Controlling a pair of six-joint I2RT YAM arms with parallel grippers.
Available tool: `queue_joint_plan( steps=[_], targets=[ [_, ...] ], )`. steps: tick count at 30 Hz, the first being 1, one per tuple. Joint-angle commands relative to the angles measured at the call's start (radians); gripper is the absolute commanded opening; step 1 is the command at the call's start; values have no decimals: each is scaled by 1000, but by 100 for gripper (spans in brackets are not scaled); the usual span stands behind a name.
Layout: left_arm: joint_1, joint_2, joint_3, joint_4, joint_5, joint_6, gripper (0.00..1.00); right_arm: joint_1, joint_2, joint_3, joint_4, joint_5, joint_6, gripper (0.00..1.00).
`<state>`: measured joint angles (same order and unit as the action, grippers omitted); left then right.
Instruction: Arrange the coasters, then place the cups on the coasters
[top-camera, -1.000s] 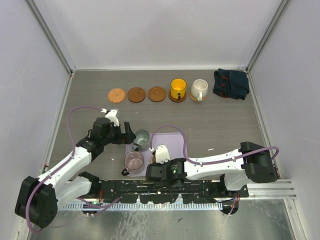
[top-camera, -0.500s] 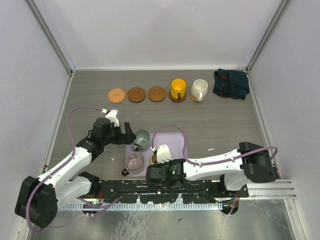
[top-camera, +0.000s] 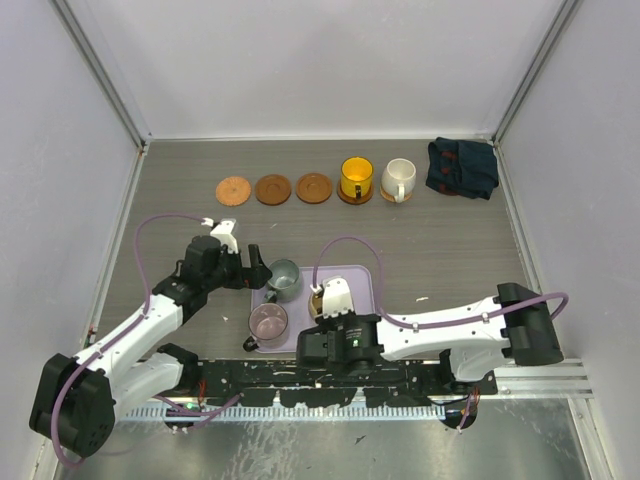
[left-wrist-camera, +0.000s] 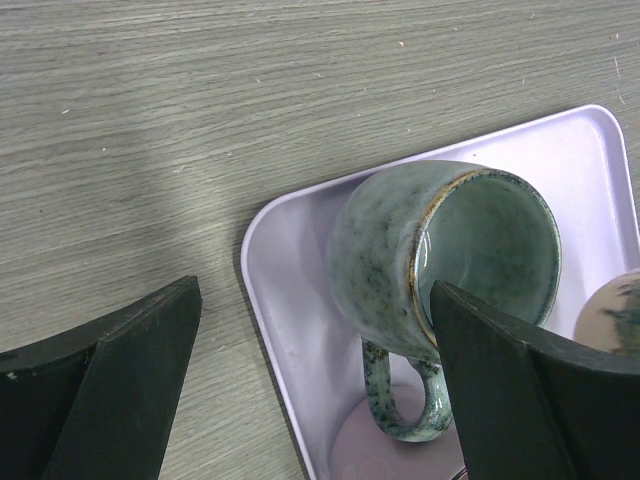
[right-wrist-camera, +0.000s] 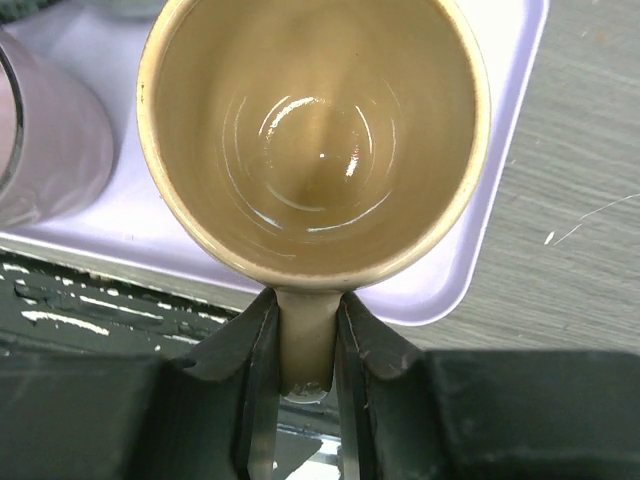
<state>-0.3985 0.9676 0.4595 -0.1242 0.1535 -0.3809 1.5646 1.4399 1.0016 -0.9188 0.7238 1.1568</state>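
Three bare brown coasters lie in a row at the back. Beside them, a yellow cup and a white cup each stand on a coaster. On the lavender tray a grey-green cup and a pinkish cup stand upright. My left gripper is open, one finger on each side of the grey-green cup's handle end, touching nothing. My right gripper is shut on the handle of a tan cup, held upright above the tray's near corner. From above, the wrist mostly hides that cup.
A dark folded cloth lies at the back right, next to the white cup. The tray sits just ahead of the arm bases' black rail. The pinkish cup stands close to the left of the tan cup.
My right gripper has closed on the tan cup's handle and shifted slightly up and forward with it. The left gripper has not moved, still open.
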Motion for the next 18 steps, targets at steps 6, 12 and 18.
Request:
queue_joint_plan(
  steps=[6,12,18],
  targets=[
    [-3,3,14,18,-9,8,98,-36,-133,119,-68,351,-10,1],
    [-3,2,26,16,-28,14,98,-237,-187,104,207,267,-367,1],
    [-3,26,56,-1,-45,26,98,-485,-145,168,423,84,-623,1]
  ],
)
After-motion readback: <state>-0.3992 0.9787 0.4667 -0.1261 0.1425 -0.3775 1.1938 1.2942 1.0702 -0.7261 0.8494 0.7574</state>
